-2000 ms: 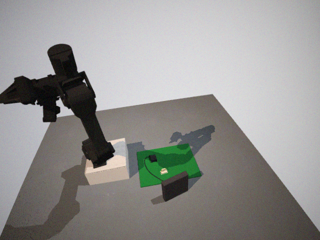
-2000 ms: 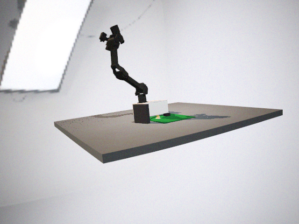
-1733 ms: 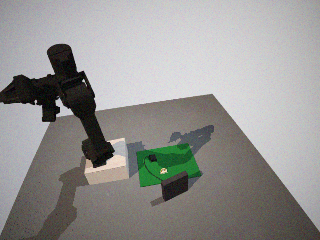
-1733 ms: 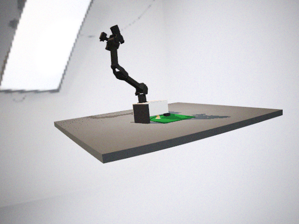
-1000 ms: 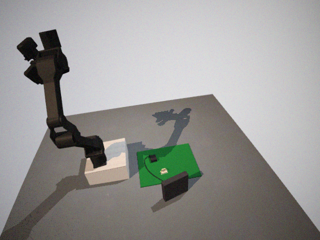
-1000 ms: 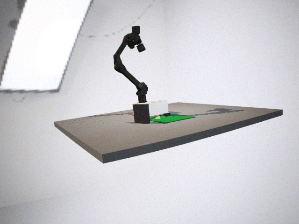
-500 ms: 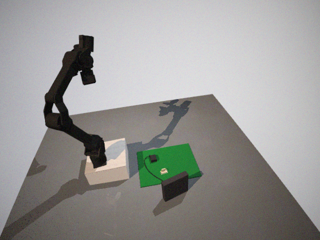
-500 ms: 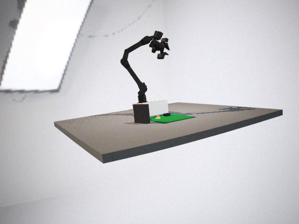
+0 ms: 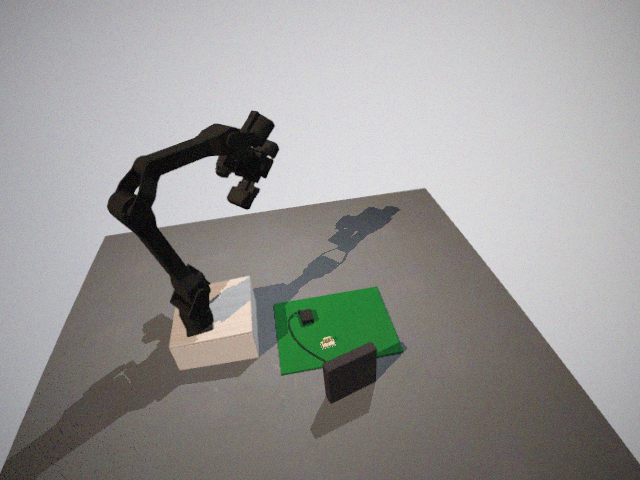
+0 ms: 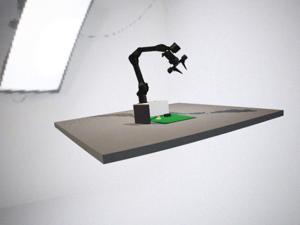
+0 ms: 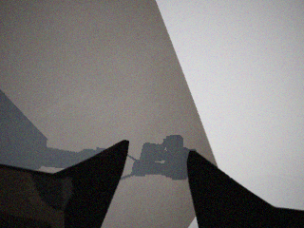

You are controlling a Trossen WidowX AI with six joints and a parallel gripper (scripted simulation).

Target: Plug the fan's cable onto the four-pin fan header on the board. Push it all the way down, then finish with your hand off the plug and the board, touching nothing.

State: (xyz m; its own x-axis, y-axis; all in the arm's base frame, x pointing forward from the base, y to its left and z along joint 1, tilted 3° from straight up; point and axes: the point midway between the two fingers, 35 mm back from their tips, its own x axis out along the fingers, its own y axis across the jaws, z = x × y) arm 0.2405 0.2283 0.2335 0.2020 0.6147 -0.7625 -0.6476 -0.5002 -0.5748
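The arm (image 9: 155, 227) rises from a pale block (image 9: 222, 330) on the table (image 9: 465, 361) and bends forward, carrying the end effector (image 10: 182, 69) high in the air, well above everything. Its fingers are spread partway with nothing between them; through the gap the wrist view shows only the table and the arm's own shadow.

On the table, just right of the block, lies the green board (image 9: 356, 315). The plug (image 9: 307, 316) rests on the board's far-left part, loose and untouched. From it the cable (image 9: 297, 338) curves along the board's left side and runs nearward to the fan (image 9: 351, 370), a dark slab standing on edge at the board's near edge. The header (image 9: 327, 342), small and pale, sits on the board between plug and fan, close to the cable's curve but apart from the plug. The plug is not seated on it.

In the exterior view the header (image 10: 158, 117) and plug (image 10: 166, 114) show as small specks on the board (image 10: 179, 117), beside the block (image 10: 150, 112).
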